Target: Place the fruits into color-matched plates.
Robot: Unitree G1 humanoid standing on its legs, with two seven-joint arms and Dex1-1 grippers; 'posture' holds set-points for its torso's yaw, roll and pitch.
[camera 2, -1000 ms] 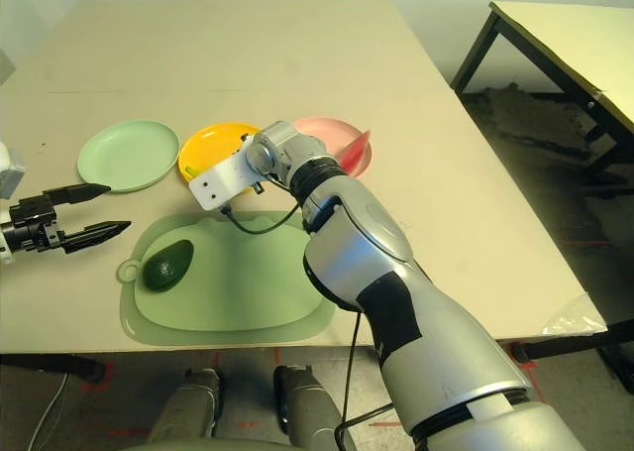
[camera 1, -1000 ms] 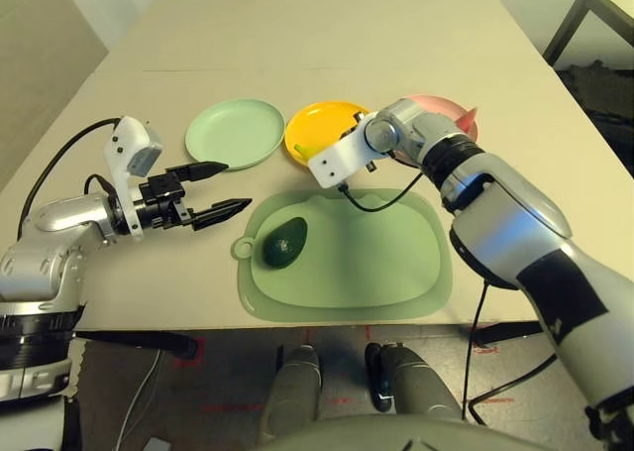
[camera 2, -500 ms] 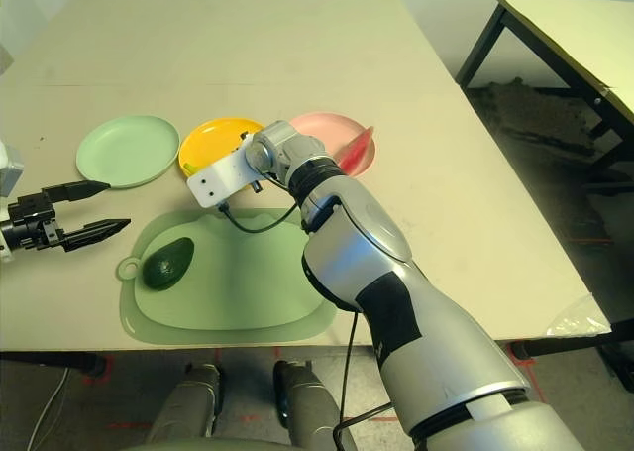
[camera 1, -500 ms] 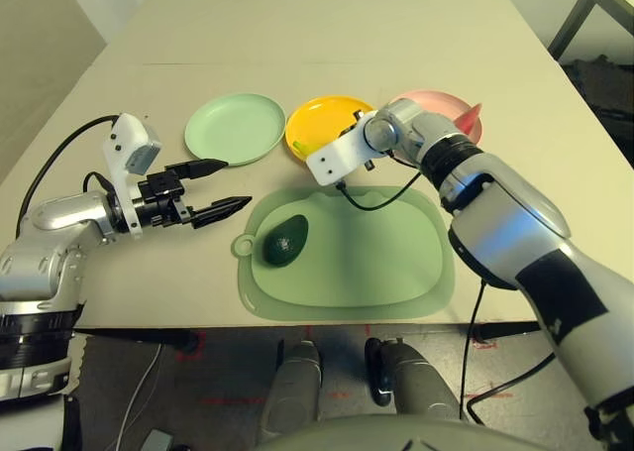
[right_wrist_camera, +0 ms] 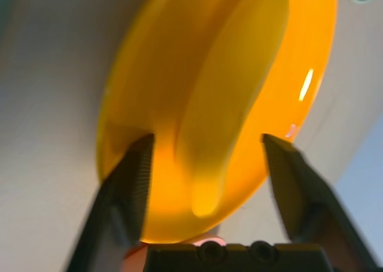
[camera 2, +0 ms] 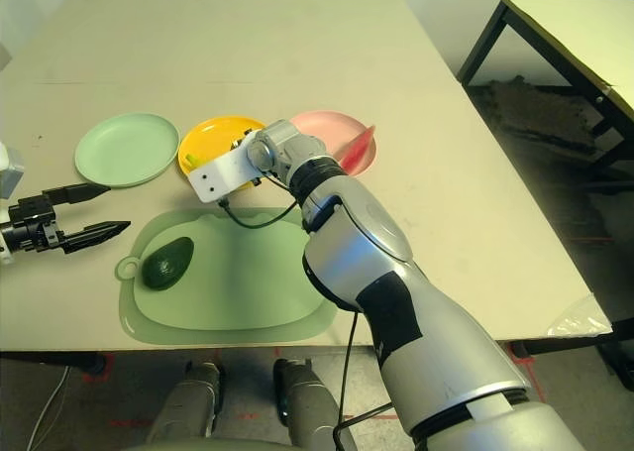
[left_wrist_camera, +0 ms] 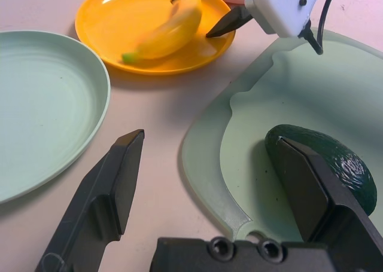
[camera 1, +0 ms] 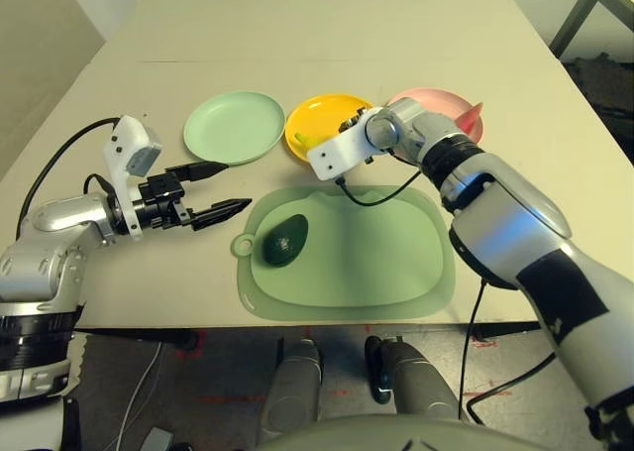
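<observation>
1. where the green cutting board sits nearest, the avocado rests on its left end.
2. left gripper hovers just left of the board, fingers spread wide, holding nothing.
3. right gripper is parted over the yellow plate, straddling the banana lying in it.
4. mint green plate is bare; watermelon wedge sits on the pink plate.

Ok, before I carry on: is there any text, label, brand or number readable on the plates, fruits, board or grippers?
None: no readable text shows in any view.
The mint green plate, yellow plate, pink plate, cutting board, avocado and banana are plain.
The left gripper and right gripper carry no markings.
</observation>
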